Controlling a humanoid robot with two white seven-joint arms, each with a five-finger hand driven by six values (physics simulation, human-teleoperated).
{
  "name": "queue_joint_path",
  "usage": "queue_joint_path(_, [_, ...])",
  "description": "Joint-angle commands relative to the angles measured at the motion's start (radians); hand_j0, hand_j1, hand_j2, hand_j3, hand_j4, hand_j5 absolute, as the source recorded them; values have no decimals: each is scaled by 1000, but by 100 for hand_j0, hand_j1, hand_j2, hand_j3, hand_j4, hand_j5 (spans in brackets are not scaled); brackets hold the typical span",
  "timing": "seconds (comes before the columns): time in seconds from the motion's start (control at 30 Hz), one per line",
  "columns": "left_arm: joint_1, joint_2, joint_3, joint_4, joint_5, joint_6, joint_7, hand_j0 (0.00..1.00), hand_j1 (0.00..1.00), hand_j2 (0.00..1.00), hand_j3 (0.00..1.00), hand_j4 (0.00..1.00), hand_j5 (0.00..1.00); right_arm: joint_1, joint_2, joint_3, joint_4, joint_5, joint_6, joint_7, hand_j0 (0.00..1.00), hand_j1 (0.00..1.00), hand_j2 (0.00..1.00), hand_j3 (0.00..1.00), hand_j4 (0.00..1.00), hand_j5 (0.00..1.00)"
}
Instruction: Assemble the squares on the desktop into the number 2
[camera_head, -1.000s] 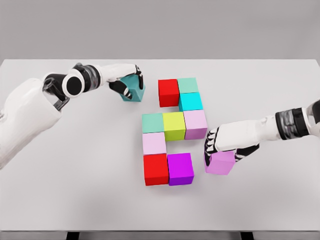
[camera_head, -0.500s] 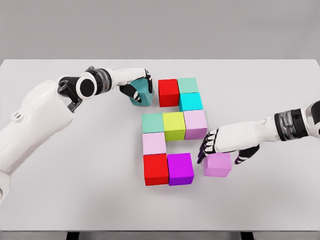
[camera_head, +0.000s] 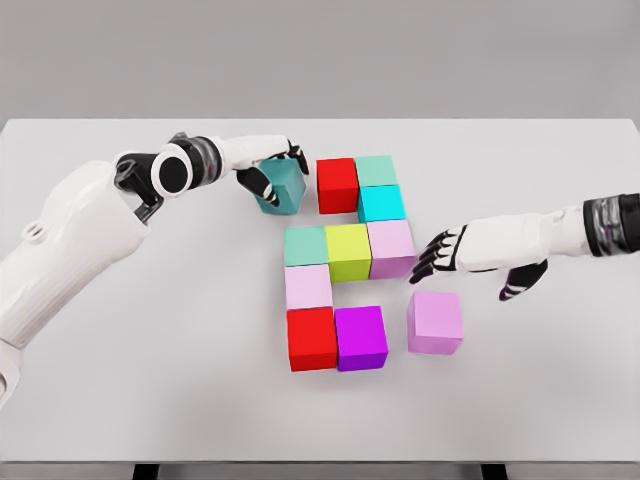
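My left hand is shut on a dark teal cube, which sits tilted just left of the upper red cube. Beside that red cube are a mint cube and a cyan cube. Below them a green cube, a yellow-green cube and a light pink cube form a row. A pale pink cube, a second red cube and a purple cube continue downward. My right hand hovers open above a violet cube, apart from it.
The white table carries all the cubes near its middle. The violet cube stands a small gap to the right of the purple one. Grey wall behind the far edge.
My right hand set the violet cube down, let go and rose up and to the right. My left hand carried the teal cube rightward to beside the upper red cube.
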Motion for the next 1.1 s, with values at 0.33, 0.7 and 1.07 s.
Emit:
queue_joint_path(0.33, [0, -12, 2, 3, 0, -1, 33, 83, 83, 83, 83, 83, 83, 23, 28, -13, 140, 124, 2, 0, 100, 100, 100, 100, 100, 100])
queue_joint_path(0.7, [0, -8, 11, 1, 5, -1, 40, 90, 90, 90, 90, 90, 90, 49, 37, -5, 95, 130, 2, 0, 100, 100, 100, 100, 100, 100])
queue_joint_path(1.07, [2, 11, 16, -7, 39, -6, 41, 100, 100, 100, 100, 100, 100, 54, 38, -5, 63, 130, 2, 0, 100, 100, 100, 100, 100, 100])
